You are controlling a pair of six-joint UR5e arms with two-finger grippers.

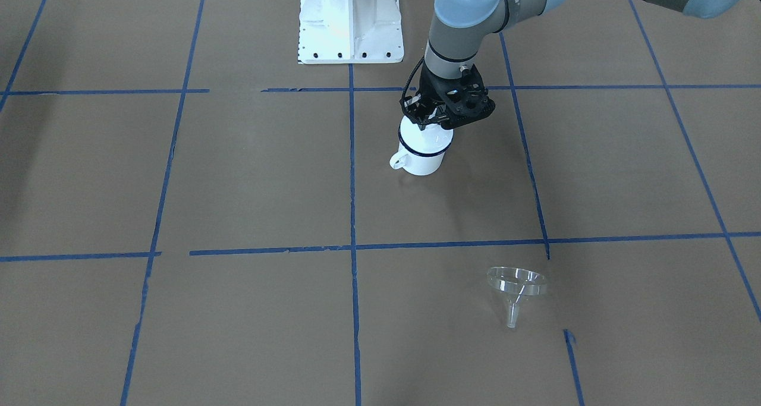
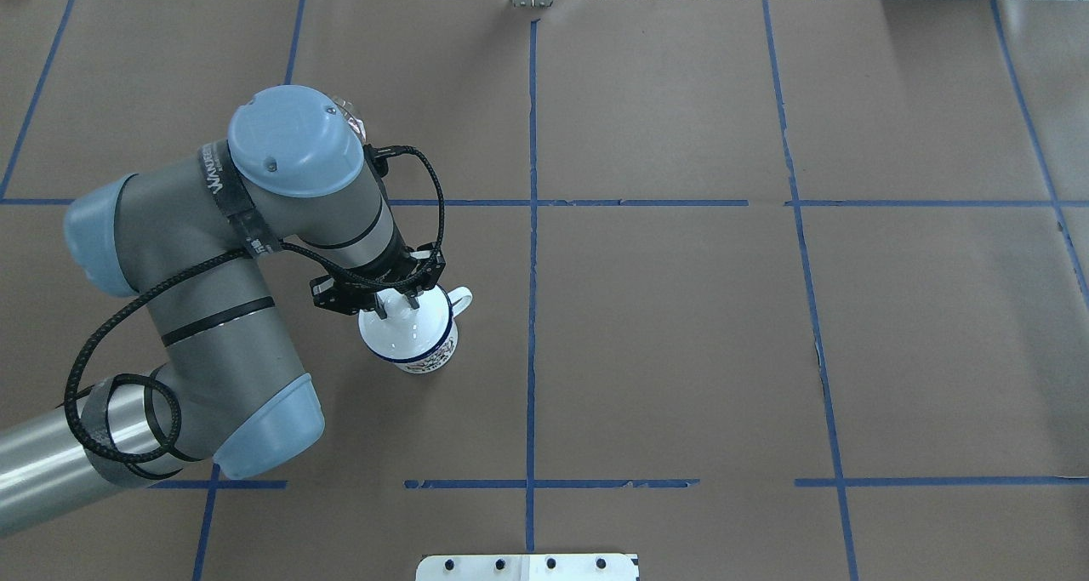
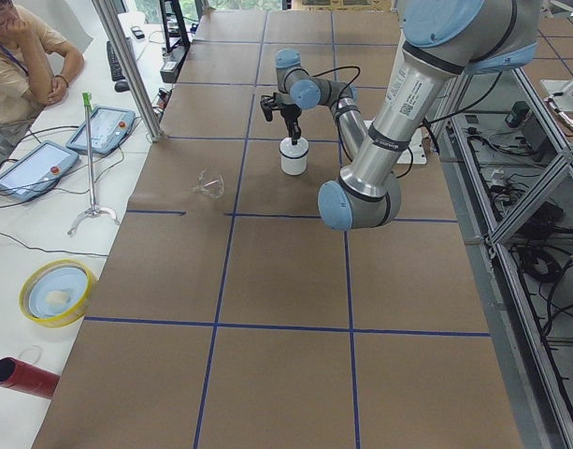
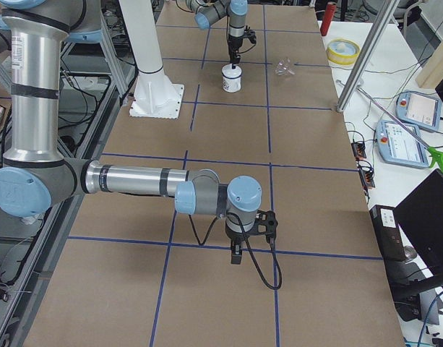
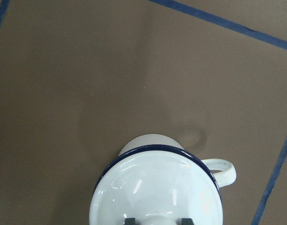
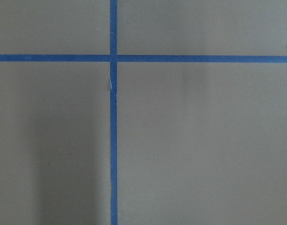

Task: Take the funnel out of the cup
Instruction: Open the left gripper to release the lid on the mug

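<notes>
The clear funnel lies on its side on the brown table, well away from the cup, spout toward the operators' side; it also shows in the exterior left view. The white cup with a dark blue rim stands upright with a white domed lid on it. My left gripper points straight down over the cup, its fingers closed on either side of the lid's knob. My right gripper hangs above bare table far from the cup; it is open.
The white robot base stands behind the cup. Blue tape lines cross the brown table. A yellow bowl and a red cylinder lie off the table's end, where a person sits.
</notes>
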